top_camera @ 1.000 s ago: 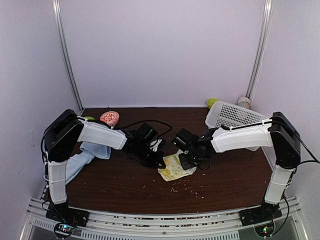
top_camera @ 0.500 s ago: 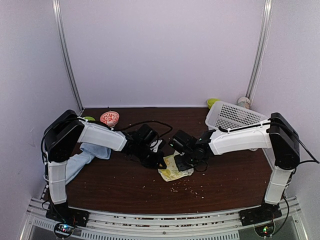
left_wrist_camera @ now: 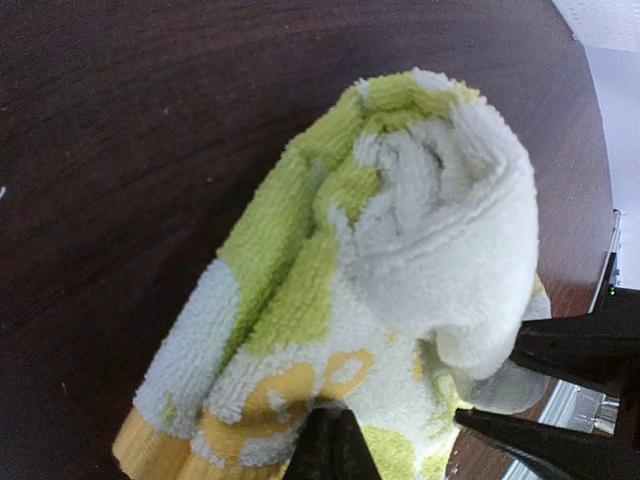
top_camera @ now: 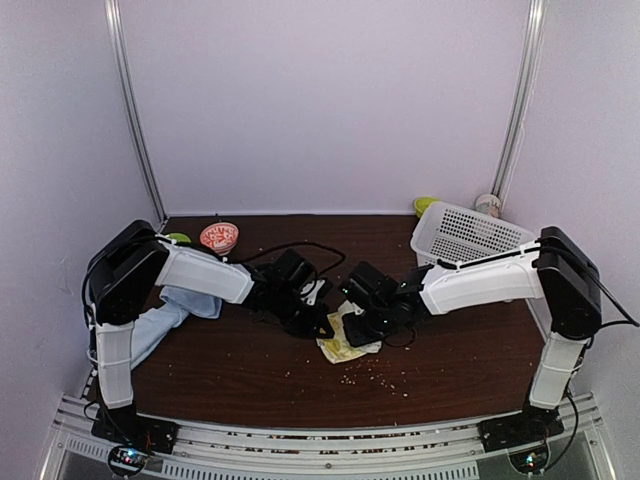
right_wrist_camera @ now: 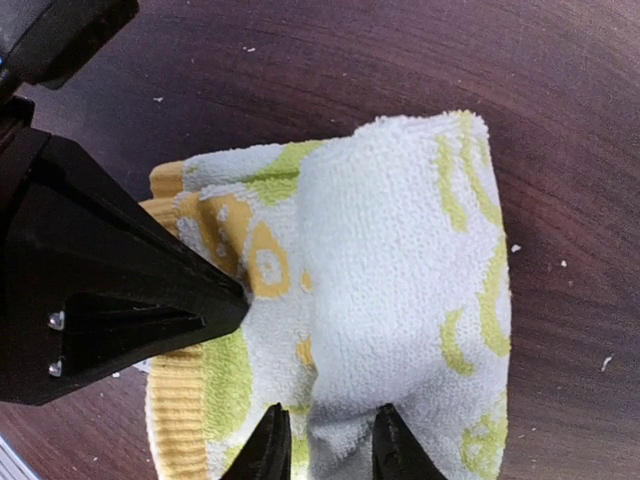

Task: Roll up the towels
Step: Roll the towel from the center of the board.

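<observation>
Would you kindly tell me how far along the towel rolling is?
Done: nothing finished. In hand: the green towel is partly rolled, left end effector shut at its edge, right end effector parted over the roll. Left: the blue towel lies unrolled.

Part-rolled lime-green towel (right_wrist_camera: 400, 260), dark table (right_wrist_camera: 560, 60), right gripper (right_wrist_camera: 325, 445) jaws parted

The left hand (top_camera: 324, 328) and the right hand (top_camera: 352, 336) are close together over the middle of a dark brown, wood-grained tabletop (top_camera: 460, 370). Far beyond them rises a plain, pale lilac back wall (top_camera: 330, 110). Side walls (top_camera: 50, 150) of the same tint stand well out to either side. A slim metal upright (top_camera: 133, 110) stands in each back corner. On the near side of the hands, a slotted aluminium rail (top_camera: 330, 440) runs along the tabletop's edge. The light is soft and even.
</observation>
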Controlling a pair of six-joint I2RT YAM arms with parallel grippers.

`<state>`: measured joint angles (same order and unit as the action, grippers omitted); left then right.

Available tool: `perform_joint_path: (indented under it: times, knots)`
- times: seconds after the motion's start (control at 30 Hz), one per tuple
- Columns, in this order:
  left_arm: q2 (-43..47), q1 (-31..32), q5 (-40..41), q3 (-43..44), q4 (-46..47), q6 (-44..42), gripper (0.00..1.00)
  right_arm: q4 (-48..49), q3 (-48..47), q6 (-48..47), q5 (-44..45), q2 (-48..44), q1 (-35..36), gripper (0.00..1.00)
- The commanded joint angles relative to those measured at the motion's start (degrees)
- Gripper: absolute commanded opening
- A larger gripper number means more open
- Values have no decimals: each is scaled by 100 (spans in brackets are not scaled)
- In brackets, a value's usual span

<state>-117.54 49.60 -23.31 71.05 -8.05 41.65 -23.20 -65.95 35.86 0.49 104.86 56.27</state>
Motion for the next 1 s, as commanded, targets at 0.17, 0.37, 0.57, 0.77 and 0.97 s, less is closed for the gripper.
perform_joint_path:
  times: [0.17,0.37,0.57,0.77,0.97]
  knots:
    - [508,43,92,-126,-570,-231,0,809,593,225,-693,-50,-108,36]
    - [941,-12,63,3,-714,-289,0,1235,969,309,-878,-70,-239,39]
    - [784,-12,-283,363,-268,-12,0,1418,1092,332,-954,-70,-290,39]
    - [291,-24,-362,983,-337,-3,0,1430,1102,310,-980,-75,-292,40]
    - [-182,-64,-481,1349,-299,52,0,1410,1085,291,-1005,-96,-290,40]
